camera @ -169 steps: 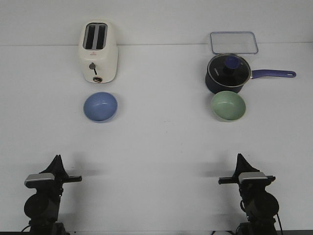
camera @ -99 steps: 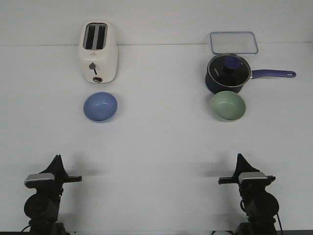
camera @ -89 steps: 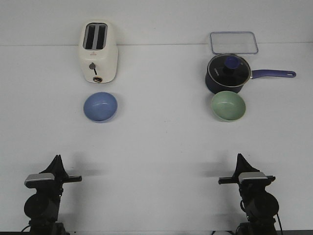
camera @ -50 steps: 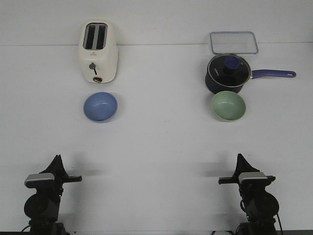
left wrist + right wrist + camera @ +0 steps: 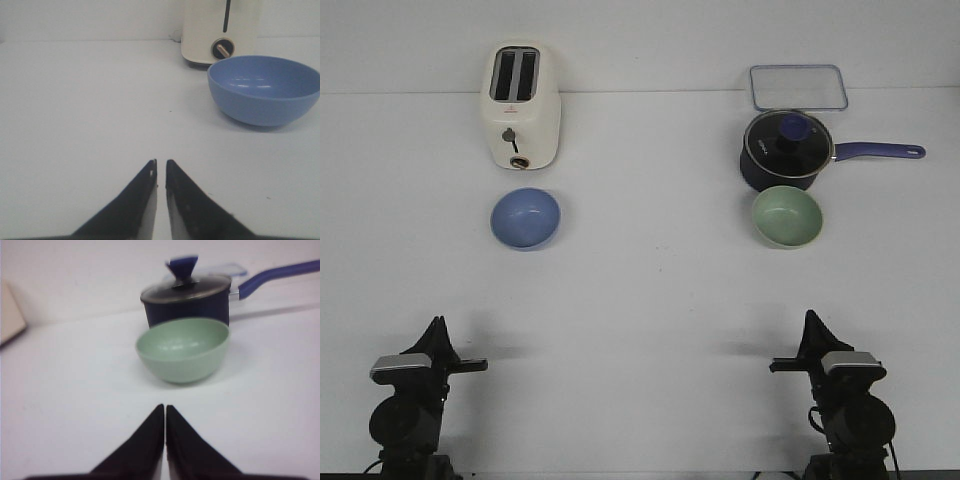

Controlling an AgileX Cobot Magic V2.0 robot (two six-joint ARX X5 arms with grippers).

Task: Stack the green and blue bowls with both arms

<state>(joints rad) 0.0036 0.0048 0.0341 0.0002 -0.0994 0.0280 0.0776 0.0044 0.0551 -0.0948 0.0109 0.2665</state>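
The blue bowl (image 5: 525,218) sits upright on the white table in front of the toaster; it also shows in the left wrist view (image 5: 265,89). The green bowl (image 5: 786,216) sits upright just in front of the saucepan; it also shows in the right wrist view (image 5: 183,349). My left gripper (image 5: 438,325) rests near the table's front left, shut and empty, far short of the blue bowl; its tips (image 5: 161,162) nearly touch. My right gripper (image 5: 811,319) rests at the front right, shut and empty, well short of the green bowl; its tips (image 5: 165,407) meet.
A cream toaster (image 5: 520,105) stands at the back left. A dark navy saucepan (image 5: 787,150) with a glass lid and a blue handle stands at the back right, touching or nearly touching the green bowl. A clear lidded container (image 5: 798,86) lies behind it.
The right arm has shifted slightly upward in the front view. The bowls and the left arm have not moved.
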